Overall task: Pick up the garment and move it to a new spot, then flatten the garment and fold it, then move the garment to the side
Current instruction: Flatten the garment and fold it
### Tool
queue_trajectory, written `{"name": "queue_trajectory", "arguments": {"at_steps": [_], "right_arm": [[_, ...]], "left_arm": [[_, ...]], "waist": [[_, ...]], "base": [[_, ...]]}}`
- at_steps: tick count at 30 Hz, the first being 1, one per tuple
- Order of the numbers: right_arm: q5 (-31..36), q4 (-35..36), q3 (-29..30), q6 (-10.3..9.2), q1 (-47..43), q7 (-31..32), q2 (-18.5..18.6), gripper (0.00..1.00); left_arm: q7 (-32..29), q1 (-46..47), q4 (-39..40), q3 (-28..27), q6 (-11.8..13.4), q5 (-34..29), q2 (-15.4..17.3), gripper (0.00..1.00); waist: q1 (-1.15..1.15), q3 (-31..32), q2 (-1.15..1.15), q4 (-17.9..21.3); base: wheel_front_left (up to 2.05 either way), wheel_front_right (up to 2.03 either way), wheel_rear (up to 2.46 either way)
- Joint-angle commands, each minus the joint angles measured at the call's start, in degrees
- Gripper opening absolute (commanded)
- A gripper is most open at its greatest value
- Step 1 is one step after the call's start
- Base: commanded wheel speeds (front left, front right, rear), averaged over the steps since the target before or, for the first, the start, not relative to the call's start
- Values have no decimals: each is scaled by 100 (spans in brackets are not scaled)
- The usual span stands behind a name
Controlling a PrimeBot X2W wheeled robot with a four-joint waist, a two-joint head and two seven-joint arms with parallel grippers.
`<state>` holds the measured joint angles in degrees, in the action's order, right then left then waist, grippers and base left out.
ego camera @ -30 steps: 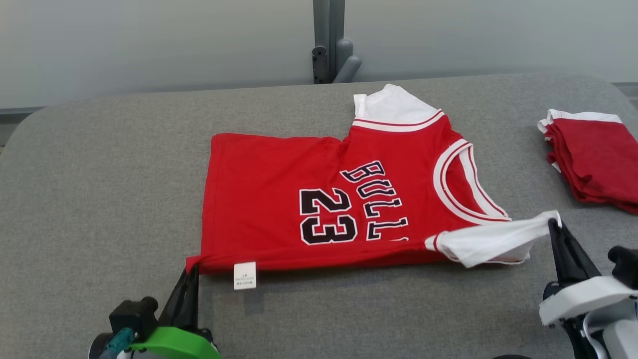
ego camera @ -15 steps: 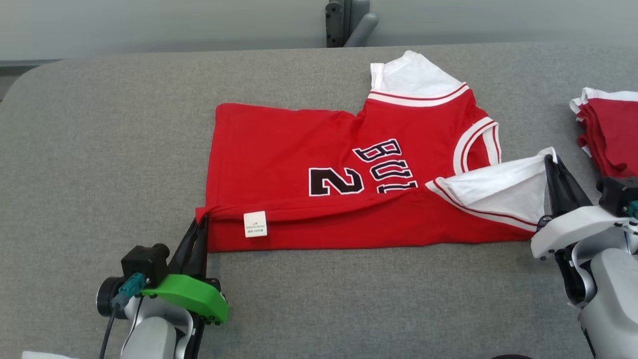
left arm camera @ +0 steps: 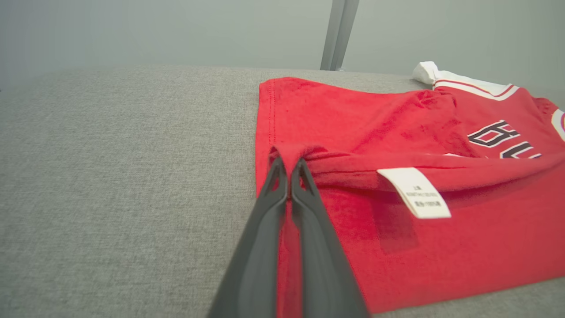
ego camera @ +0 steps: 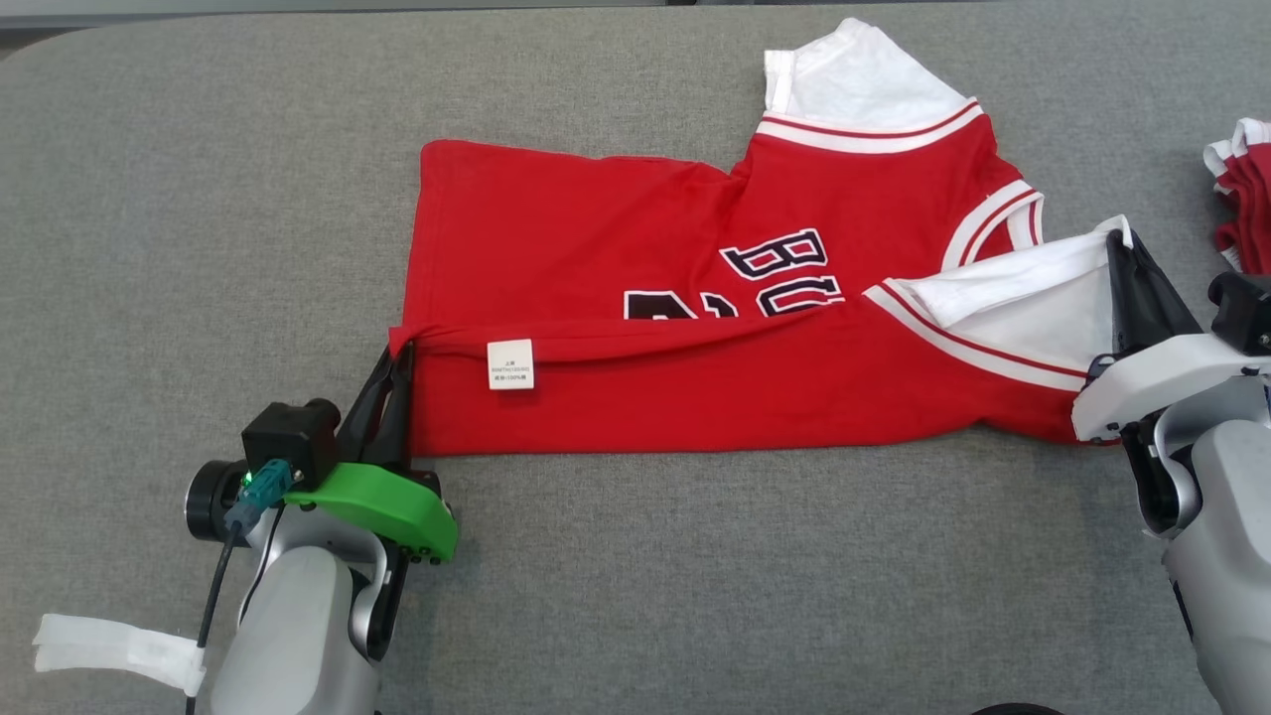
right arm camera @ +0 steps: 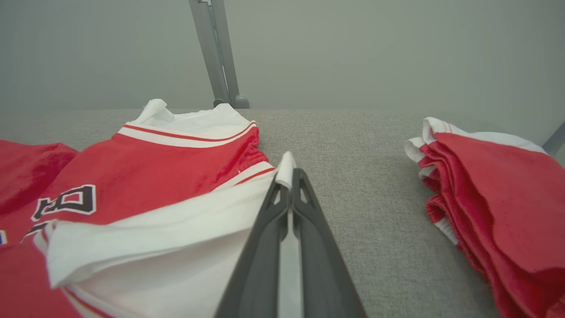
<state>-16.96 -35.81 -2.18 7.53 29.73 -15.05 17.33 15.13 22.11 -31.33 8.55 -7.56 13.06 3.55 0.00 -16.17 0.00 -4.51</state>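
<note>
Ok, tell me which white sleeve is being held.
The near sleeve, pinched at its tip by the right gripper and folded over the jersey; the far sleeve lies flat, untouched.

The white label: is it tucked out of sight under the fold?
No, the label shows plainly in the head view, hanging from the lifted edge of the jersey.

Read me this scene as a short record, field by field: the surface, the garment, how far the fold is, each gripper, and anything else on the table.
surface: grey fabric table
garment: red jersey lying sideways, collar toward the robot's right
fold: near long edge raised and laid over the front; number mostly covered; white label facing up
left gripper: shut on the hem corner
right gripper: shut on the white sleeve
other: stack of folded garments at the right edge, apart from the jersey
</note>
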Motion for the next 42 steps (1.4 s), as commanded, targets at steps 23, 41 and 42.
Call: {"name": "queue_trajectory", "arguments": {"at_steps": [23,41,42], "right_arm": [[24,870,614,-10,-1139,-15,-640,100],[-706,-235,555,-9,-1128,-1,-792,100],[-708,-297,483,-8,-1108,-1,-787,50]], "left_arm": [[-3,-846,749,-418,252,7,-51,100],[-3,-1008,801,-159,282,29,-55,100],[-3,-1010,799,-164,289,38,-55,100]], "waist": [[0,98,0,168],[0,105,0,49],[0,106,0,48]], "base": [[0,0,0],[0,0,0],[0,0,0]]}}
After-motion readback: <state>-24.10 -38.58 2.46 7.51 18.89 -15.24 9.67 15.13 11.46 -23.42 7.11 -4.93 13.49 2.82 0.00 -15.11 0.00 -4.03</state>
